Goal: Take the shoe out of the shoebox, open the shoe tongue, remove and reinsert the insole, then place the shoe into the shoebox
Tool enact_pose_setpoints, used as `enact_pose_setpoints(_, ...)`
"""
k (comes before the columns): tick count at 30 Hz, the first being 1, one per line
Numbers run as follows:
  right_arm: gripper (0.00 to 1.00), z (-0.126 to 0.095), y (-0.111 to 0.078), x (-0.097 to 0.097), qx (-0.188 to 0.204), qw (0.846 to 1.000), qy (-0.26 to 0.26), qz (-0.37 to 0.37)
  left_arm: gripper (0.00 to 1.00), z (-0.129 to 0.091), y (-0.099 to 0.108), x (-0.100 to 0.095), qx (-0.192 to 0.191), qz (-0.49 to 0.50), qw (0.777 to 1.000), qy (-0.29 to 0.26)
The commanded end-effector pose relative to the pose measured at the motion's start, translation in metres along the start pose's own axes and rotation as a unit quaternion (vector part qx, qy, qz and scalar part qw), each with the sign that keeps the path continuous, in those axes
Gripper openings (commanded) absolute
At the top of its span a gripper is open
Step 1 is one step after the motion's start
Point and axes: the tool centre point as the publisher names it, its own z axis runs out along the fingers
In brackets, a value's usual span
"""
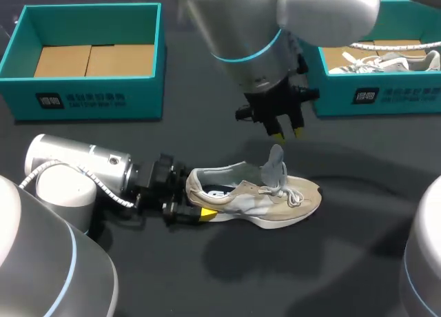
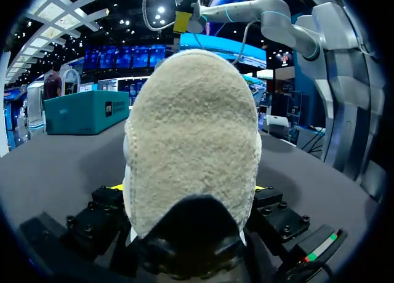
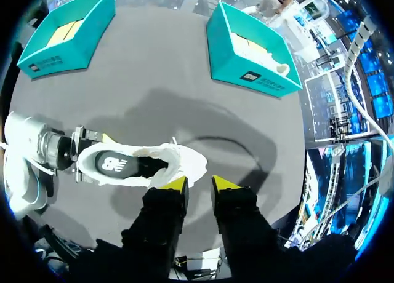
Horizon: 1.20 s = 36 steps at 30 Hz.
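A beige sneaker [image 1: 275, 196] lies on its sole in the middle of the dark table, toe to the right. Its tongue [image 1: 275, 158] stands pulled up and the dark insole [image 3: 123, 166] shows inside. My left gripper [image 1: 189, 193] lies low on the table with its wide-spread fingers on both sides of the heel [image 2: 191, 129], shut on the shoe. My right gripper [image 1: 288, 134] hangs just above the raised tongue. Its yellow fingertips [image 3: 177, 184] stand a narrow gap apart with nothing between them.
A teal shoebox [image 1: 89, 96] with a bare cardboard floor stands at the back left. A second teal shoebox [image 1: 386, 93] at the back right holds another sneaker [image 1: 386, 60]. Both boxes also appear in the right wrist view, far beyond the shoe.
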Motion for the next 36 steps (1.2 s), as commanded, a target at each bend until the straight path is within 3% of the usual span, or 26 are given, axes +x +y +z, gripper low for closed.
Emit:
enact_pose_setpoints(1,0.00,-0.027,0.003,0.015,-0.007,0.998,0.019,-0.066,0.00,0.003,0.002,-0.001,0.000,0.000,1.000,0.000)
enact_pose_setpoints(4,0.00,-0.035,0.002,0.030,-0.014,0.990,0.057,-0.131,0.00,0.003,0.002,-0.001,0.000,0.000,1.000,0.000)
enact_pose_setpoints(5,0.00,-0.037,0.000,0.038,-0.018,0.982,0.085,-0.168,0.00,0.003,0.002,-0.001,0.000,0.000,1.000,0.000)
enact_pose_setpoints(7,0.00,-0.040,-0.005,0.055,-0.005,0.952,0.159,-0.260,0.00,0.003,0.002,-0.001,0.000,0.000,1.000,0.000)
enact_pose_setpoints(19,0.00,-0.040,-0.005,0.055,-0.005,0.952,0.159,-0.260,0.00,0.003,0.002,-0.001,0.000,0.000,1.000,0.000)
enact_pose_setpoints(28,0.00,-0.012,-0.026,0.119,-0.035,0.883,0.163,-0.438,0.00,0.003,0.002,-0.001,0.000,0.000,1.000,0.000)
enact_pose_setpoints(33,0.00,0.006,-0.032,0.134,-0.042,0.845,0.173,-0.505,0.00,0.003,0.002,-0.001,0.000,0.000,1.000,0.000)
enact_pose_setpoints(36,0.00,0.006,-0.032,0.134,-0.042,0.845,0.173,-0.505,0.00,0.003,0.002,-0.001,0.000,0.000,1.000,0.000)
